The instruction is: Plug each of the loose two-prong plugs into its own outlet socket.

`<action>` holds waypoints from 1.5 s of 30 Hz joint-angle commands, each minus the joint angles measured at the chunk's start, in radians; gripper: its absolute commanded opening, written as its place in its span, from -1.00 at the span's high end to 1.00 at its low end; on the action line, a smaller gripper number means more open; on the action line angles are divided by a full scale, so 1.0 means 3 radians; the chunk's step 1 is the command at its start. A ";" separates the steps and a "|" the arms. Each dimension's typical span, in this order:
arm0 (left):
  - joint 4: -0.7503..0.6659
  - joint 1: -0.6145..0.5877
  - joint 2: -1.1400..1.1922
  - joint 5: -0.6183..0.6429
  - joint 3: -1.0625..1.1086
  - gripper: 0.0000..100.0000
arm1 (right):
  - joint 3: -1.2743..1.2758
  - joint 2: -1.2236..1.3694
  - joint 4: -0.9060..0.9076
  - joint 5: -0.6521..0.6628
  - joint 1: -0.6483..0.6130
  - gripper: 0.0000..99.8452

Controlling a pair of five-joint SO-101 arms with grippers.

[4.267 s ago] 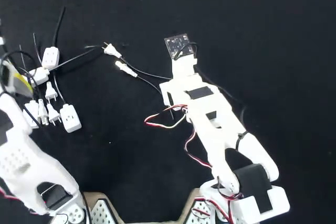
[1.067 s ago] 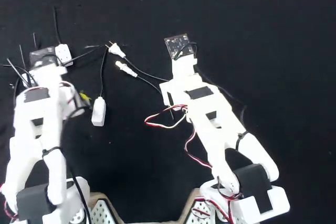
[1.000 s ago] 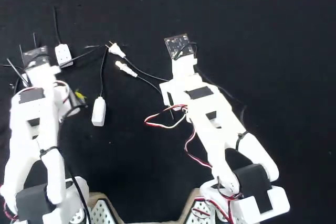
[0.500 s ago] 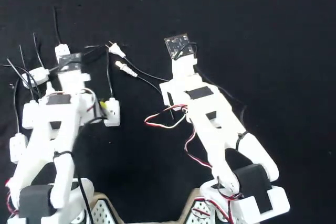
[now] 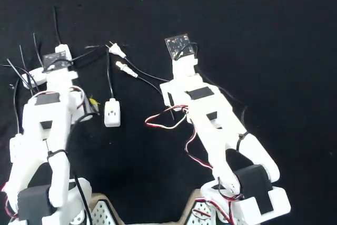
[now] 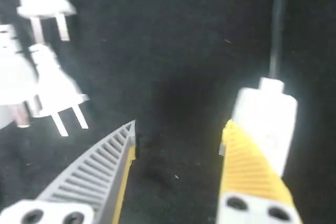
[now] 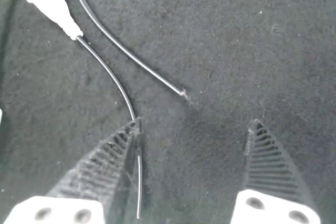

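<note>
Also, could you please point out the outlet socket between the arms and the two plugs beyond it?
outlet socket (image 5: 111, 112), high view, centre of its body.
farther plug (image 5: 116, 51), high view, its white body.
nearer plug (image 5: 124, 68), high view, its white body.

A white outlet socket (image 5: 112, 113) lies flat, its black cord running straight off its far end. Beyond it, near each other, lie two loose white plugs, the farther plug (image 5: 114, 50) and the nearer plug (image 5: 121, 67), prongs turned away from it.
</note>
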 commanded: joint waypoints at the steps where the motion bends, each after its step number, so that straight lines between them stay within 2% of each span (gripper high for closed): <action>1: -0.0072 -0.0105 -0.0056 0.0010 -0.0136 0.49 | -0.0023 -0.0136 -0.0056 -0.0015 0.0061 0.40; 6: -0.0128 0.0176 -0.0051 0.0031 0.0033 0.49 | -0.0023 -0.0136 -0.0056 -0.0015 0.0061 0.40; 12: -0.0680 0.0545 -0.0056 0.0031 0.0371 0.49 | -0.0018 -0.0136 -0.0056 -0.0015 0.0061 0.40; 19: -0.0675 0.1143 -0.0097 0.0031 0.0453 0.49 | -0.0018 -0.0136 -0.0056 -0.0015 0.0061 0.40; 22: -0.0675 0.1153 -0.0102 0.0015 0.0427 0.49 | -0.0018 -0.0136 -0.0056 -0.0015 0.0066 0.40; 27: -0.0210 0.0667 -0.0465 0.0026 -0.0008 0.49 | -0.0018 -0.0136 -0.0056 -0.0015 0.0066 0.40; 29: -0.0189 0.0575 -0.0583 0.0077 -0.0197 0.49 | -0.0018 -0.0136 -0.0056 -0.0015 0.0066 0.40; 33: -0.0926 0.0785 -0.0450 0.0568 -0.0023 0.48 | -0.0018 -0.0136 -0.0056 -0.0015 0.0061 0.40; 36: -0.1611 0.0923 -0.0107 0.0644 0.0079 0.48 | -0.0018 -0.0136 -0.0056 -0.0015 0.0066 0.40; 38: -0.1892 0.0959 0.0230 0.0650 -0.0013 0.49 | -0.0018 -0.0136 -0.0056 -0.0015 0.0066 0.40; 41: -0.1949 0.0969 0.0854 0.0650 -0.0350 0.49 | -0.0018 -0.0136 -0.0051 -0.0015 0.0066 0.40; 45: -0.1611 0.0826 0.1606 0.0665 -0.0928 0.49 | -0.0018 -0.0136 -0.0051 -0.0015 0.0066 0.40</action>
